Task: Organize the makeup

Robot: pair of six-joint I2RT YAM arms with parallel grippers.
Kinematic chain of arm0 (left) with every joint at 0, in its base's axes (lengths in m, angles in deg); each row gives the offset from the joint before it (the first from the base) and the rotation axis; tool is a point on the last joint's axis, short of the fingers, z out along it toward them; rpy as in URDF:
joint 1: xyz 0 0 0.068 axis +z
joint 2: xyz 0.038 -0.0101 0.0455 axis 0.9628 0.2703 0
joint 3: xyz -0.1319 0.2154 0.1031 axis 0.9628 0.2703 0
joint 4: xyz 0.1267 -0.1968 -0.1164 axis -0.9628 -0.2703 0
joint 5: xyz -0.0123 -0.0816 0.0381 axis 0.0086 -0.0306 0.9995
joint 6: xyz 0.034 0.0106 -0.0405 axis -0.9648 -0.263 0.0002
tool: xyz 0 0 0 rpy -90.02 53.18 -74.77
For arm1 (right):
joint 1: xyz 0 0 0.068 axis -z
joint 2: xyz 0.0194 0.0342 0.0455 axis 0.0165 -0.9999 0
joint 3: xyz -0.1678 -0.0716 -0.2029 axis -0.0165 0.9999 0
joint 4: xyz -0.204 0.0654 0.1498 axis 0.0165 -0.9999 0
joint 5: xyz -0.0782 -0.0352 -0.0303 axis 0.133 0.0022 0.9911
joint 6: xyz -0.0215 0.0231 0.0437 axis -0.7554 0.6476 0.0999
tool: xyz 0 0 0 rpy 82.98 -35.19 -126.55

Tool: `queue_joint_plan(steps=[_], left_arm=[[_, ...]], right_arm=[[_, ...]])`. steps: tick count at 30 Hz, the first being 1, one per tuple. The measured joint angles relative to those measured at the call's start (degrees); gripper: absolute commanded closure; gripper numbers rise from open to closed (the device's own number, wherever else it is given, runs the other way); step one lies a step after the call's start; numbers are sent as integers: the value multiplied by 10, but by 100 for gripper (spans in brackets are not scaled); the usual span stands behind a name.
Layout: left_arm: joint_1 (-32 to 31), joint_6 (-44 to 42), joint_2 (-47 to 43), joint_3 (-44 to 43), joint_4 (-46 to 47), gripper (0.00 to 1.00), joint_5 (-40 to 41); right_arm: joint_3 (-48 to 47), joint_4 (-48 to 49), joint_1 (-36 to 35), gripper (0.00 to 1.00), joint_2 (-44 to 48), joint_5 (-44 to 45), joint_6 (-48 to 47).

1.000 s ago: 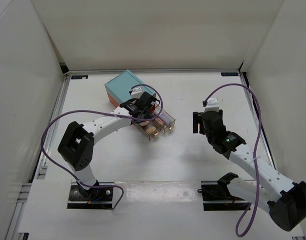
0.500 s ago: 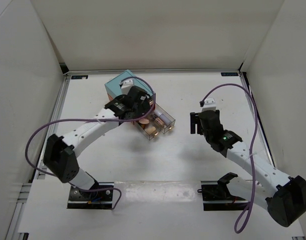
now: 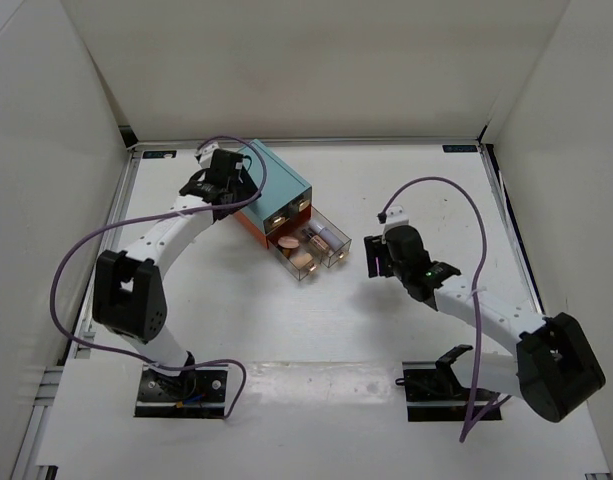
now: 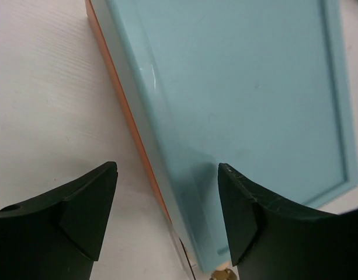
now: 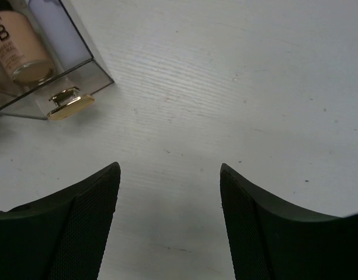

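The teal box (image 3: 276,185) with an orange side stands at the back left. Two clear drawers (image 3: 338,256) are pulled out of its front and hold makeup: a peach round item (image 3: 286,243), a beige tube (image 3: 304,261) and a lilac tube (image 3: 331,238). My left gripper (image 3: 229,192) is open and empty, its jaws straddling the box's left edge (image 4: 167,192). My right gripper (image 3: 372,258) is open and empty over bare table (image 5: 170,216), just right of the drawers. Its view shows a beige "BB" tube (image 5: 18,49) and a lilac tube (image 5: 56,26) in the drawer.
A gold drawer handle (image 5: 68,104) sticks out toward my right gripper. White walls enclose the table on three sides. Purple cables loop from both arms.
My left gripper has moved from above the open drawers back and left to the box's rear left edge. My right gripper has moved left toward the drawers.
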Motion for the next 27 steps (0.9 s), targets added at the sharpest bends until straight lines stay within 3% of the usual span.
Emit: queue_joint_plan(steps=[3,7,11,27], left_arm=[[8,3,40,-8,19,27,-24],[13,0,43,-14,23,34,-35],[17,2,46,-13,28,40,-49],[21,16,41,1,44,46,-65]], right_arm=[[16,36,-1,31,-31,-31,-13],[24,87,-2,52,-77,-71,-28],[24,140,-5,60,-133,-107,-43],[-87,281,-15,60,-318,-189,-66]])
